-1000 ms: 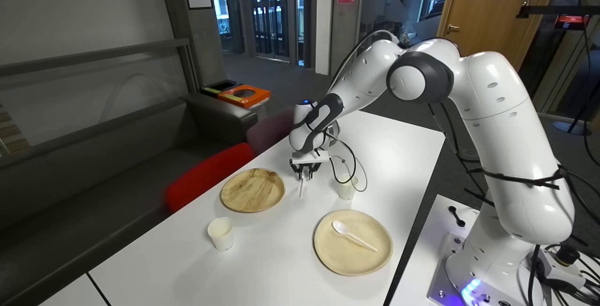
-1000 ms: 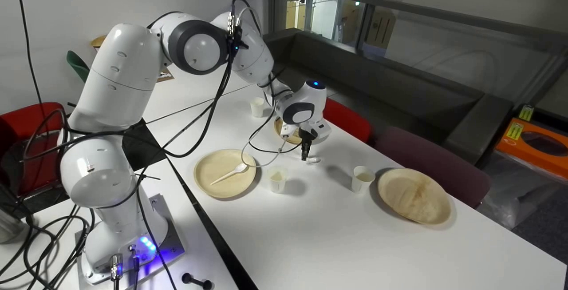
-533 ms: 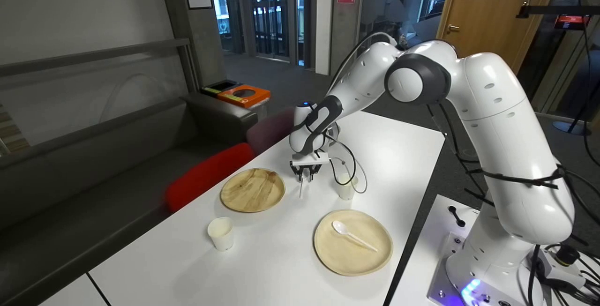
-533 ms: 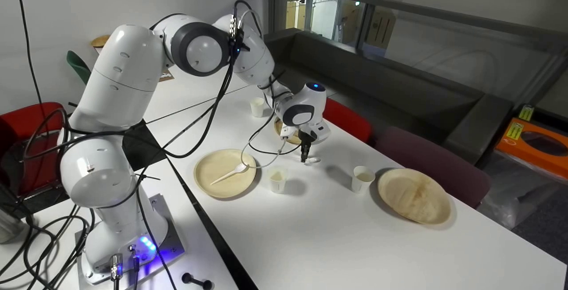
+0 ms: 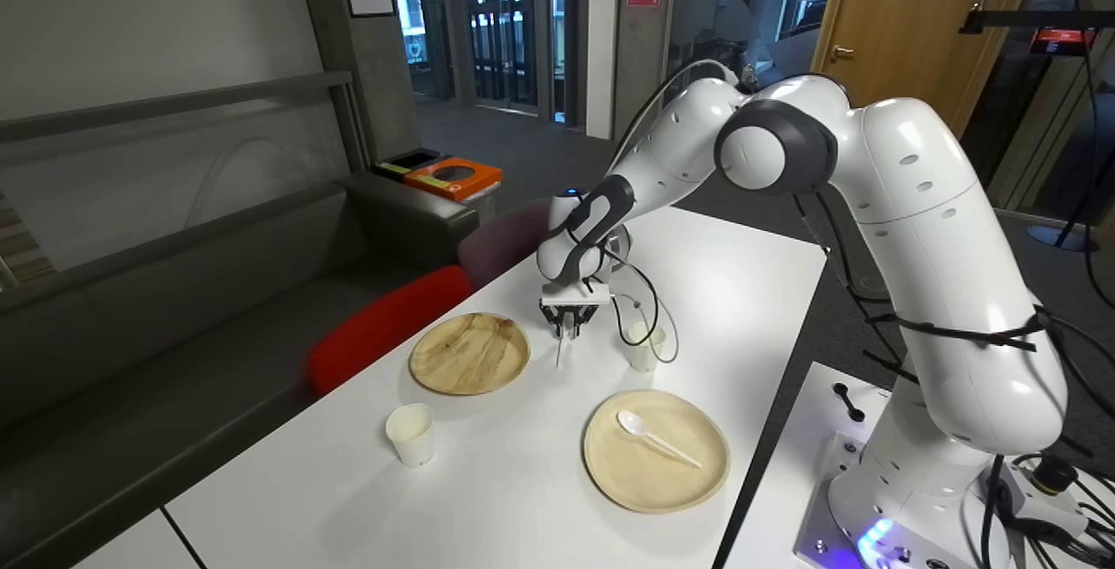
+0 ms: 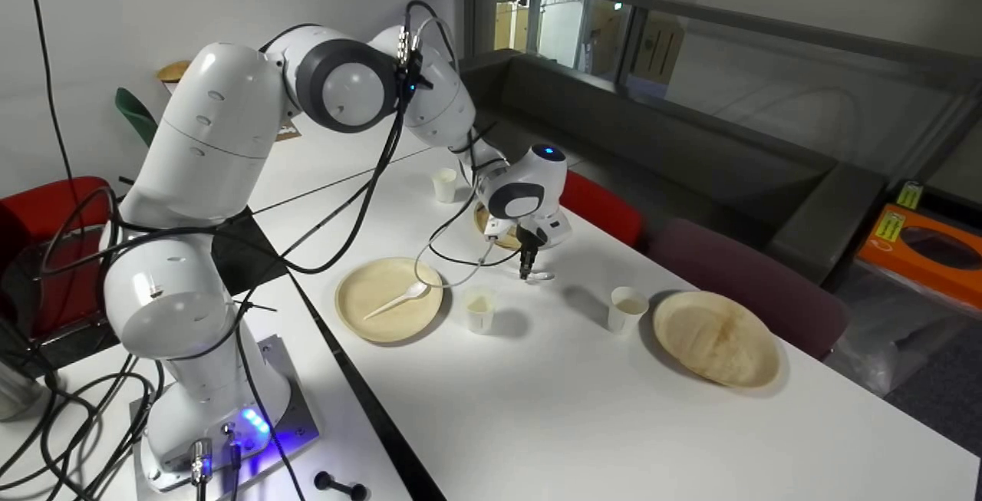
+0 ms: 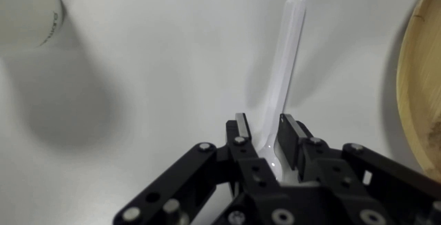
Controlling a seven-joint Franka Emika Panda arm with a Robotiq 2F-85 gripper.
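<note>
My gripper (image 7: 263, 125) stands narrower than a second ago, pointing down, fingers (image 7: 288, 142) partway apart astride the ungripped white spoon (image 7: 286, 56).

Views sharing hand (image 7: 264, 126) and table (image 5: 488, 499)
Exterior views slant down from farther back; wrist view close, seemingly steeply down.

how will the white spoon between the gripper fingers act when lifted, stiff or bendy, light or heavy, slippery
The white spoon looks like thin plastic, so it is probably light for its size. A lengthwise crease along its handle suggests fair stiffness, perhaps with slight flex. Its glossy highlights hint that it may slip or twist in the gripper.
</note>
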